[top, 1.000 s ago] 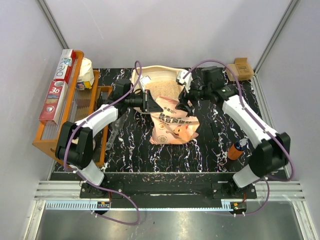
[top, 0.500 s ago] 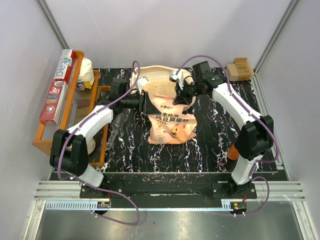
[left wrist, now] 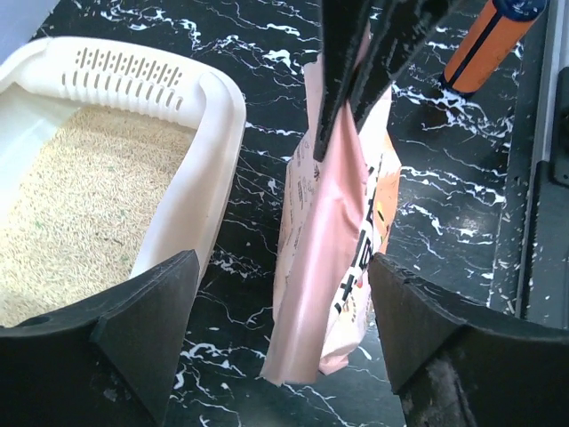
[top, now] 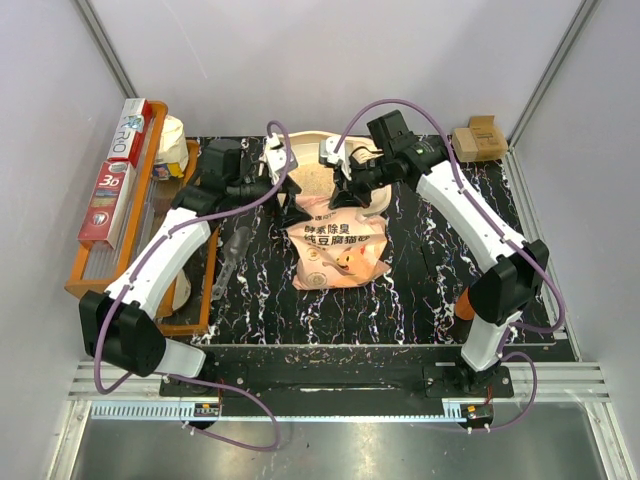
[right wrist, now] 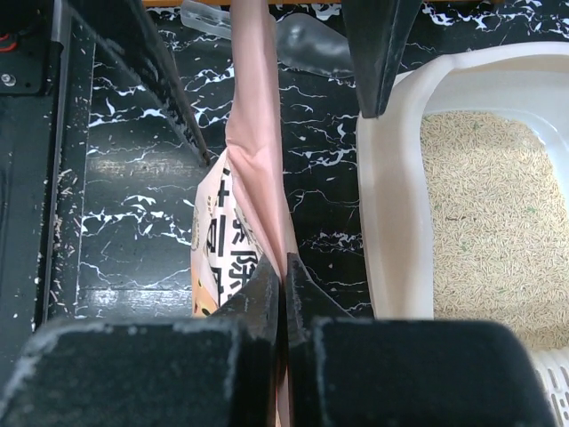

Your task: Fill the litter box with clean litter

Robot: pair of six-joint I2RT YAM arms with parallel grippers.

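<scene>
The cream litter box (top: pixel 304 139) stands at the back centre with clean litter (top: pixel 312 179) inside; its rim (left wrist: pixel 224 100) and the tan granules (left wrist: pixel 80 213) also show in the left wrist view. The pink-and-white bag (top: pixel 338 248) stands on the table just in front of the box. My right gripper (right wrist: pixel 283 276) is shut on the bag's top edge (right wrist: pixel 253 133), next to the litter box wall (right wrist: pixel 391 196). My left gripper (left wrist: pixel 280 276) is open, its fingers (left wrist: pixel 142 307) wide on either side of the bag (left wrist: pixel 333 222) without touching it.
An orange bottle (top: pixel 472 298) stands at the right. A clear scoop (top: pixel 232 255) lies left of the bag. An orange wooden tray (top: pixel 100 270) with foil boxes (top: pixel 115 180) lines the left edge. A cardboard box (top: pixel 480 137) sits at the back right.
My left gripper has opened, let go of the bag and drawn back to the left. My right gripper has shut on the bag's top edge and shifted left.
</scene>
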